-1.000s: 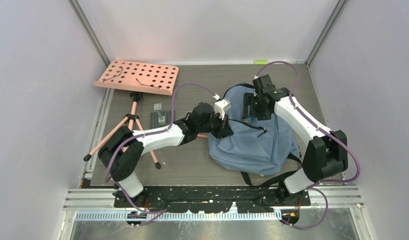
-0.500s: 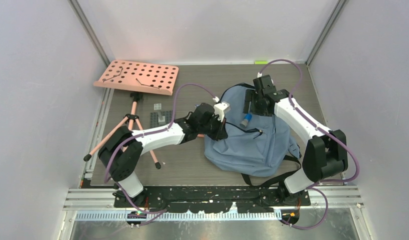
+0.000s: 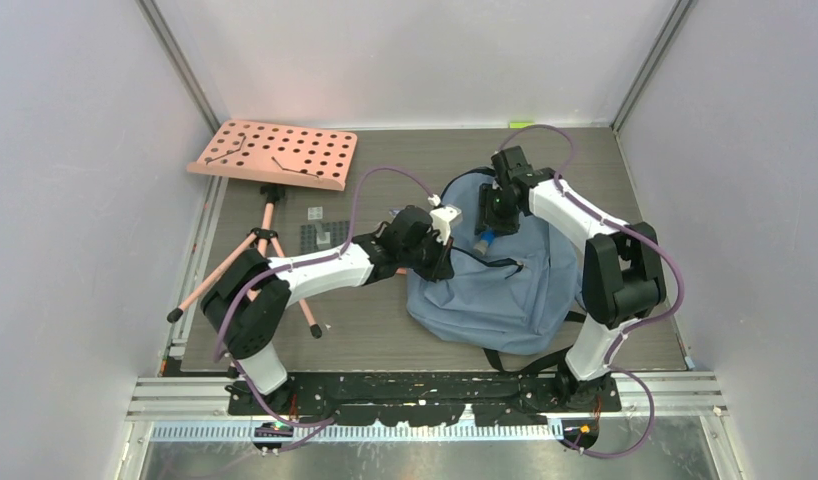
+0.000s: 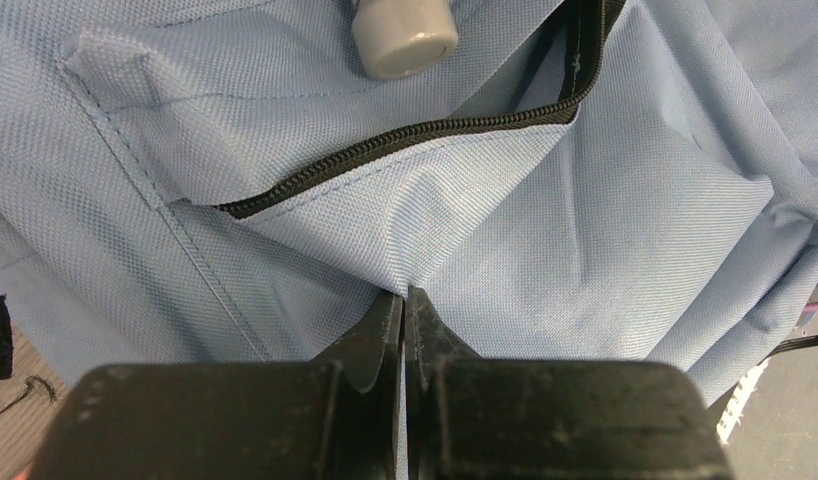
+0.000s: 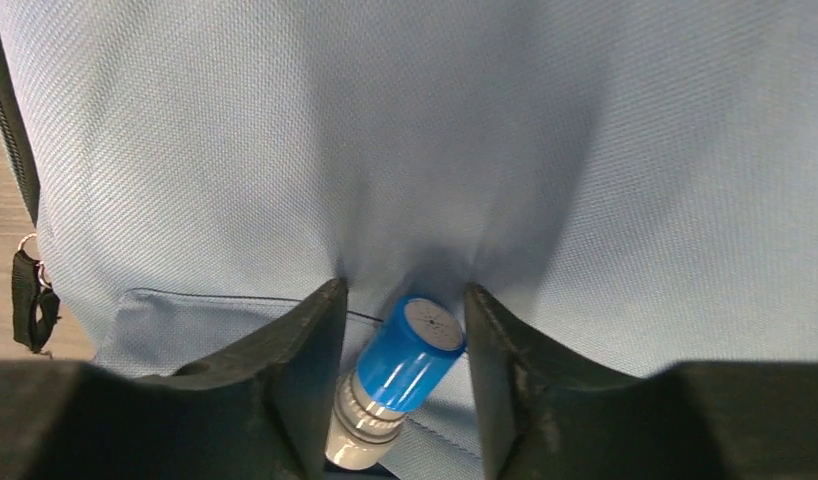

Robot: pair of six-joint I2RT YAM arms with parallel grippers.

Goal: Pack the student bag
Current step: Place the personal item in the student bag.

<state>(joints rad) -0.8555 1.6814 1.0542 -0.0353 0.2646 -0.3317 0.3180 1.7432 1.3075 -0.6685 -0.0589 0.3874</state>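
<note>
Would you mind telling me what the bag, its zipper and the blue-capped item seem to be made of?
Bag: woven synthetic fabric, matte; a fine grid weave shows and it creases softly.
Zipper: black tape with small black teeth, probably plastic or nylon.
Blue-capped item: smooth, slightly glossy blue cap on a grey ribbed body, likely plastic. It lies between the right gripper's fingers.

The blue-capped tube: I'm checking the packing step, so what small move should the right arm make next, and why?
Probably close the gripper on the blue-capped tube to grasp it. The right end effector is still open around it as it lies on the fabric of the student bag, while the left end effector pinches the fabric just below the zipper.
</note>
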